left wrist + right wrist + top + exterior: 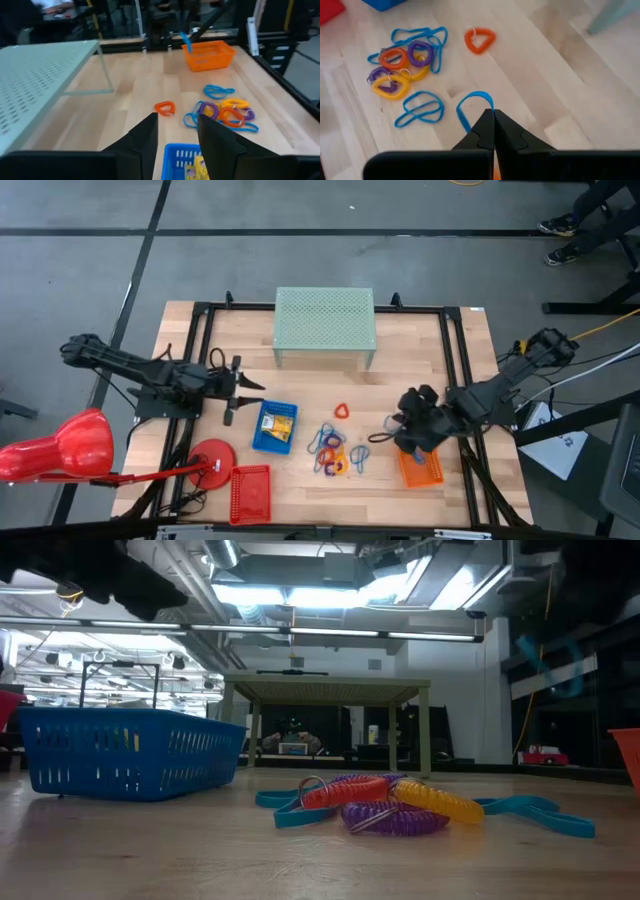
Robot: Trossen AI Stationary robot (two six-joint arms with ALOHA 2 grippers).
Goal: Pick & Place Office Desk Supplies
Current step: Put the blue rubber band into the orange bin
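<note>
Coiled loops in orange, purple and yellow tangle with thin blue loops in a pile [331,450] [372,802] on the table's middle. An orange triangular loop [341,411] [165,107] lies apart, toward the far side. Yellow-and-black clips [278,423] sit in the blue tray [262,442]. My right gripper [493,116] is shut on a thin blue loop [471,102] and hovers by the orange tray [421,470]. My left gripper [177,134] is open, in the air to the left of the blue tray. My right gripper pinches the thin blue loop between its two fingers at one end of the loop [489,103]. The rest of the loop sticks out past the fingertips. It is lifted clear of the table, seen in the left wrist view above the orange tray [184,39].
A pale green perforated shelf [325,325] stands at the table's far middle. A red tray [250,492] and a red desk lamp [70,448] with its round base [211,457] sit near the left front. One blue loop [419,109] lies separately beside the pile.
</note>
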